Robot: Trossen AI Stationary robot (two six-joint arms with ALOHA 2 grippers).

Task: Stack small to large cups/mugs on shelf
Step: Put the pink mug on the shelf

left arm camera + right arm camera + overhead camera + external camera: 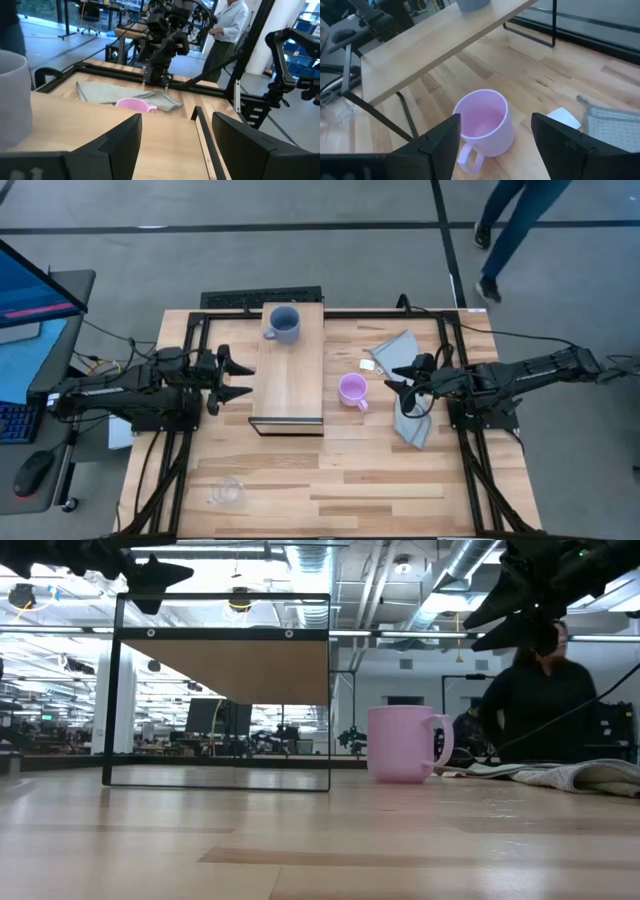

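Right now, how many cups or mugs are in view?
3. The grey-blue mug stands on the shelf at its far end. The lilac mug sits on the table just right of the shelf. The clear cup is near the table's front-left edge.

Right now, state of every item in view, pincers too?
Grey-blue handled mug: upright on the light-wood raised shelf, at its far end.
Lilac-purple handled mug: upright on the slatted table, beside the shelf, empty.
Small clear cup: on the table near the front edge.
Grey cloth: crumpled under the right arm.
Left pincer: open, empty.
Right pincer: open, empty, above the grey cloth.
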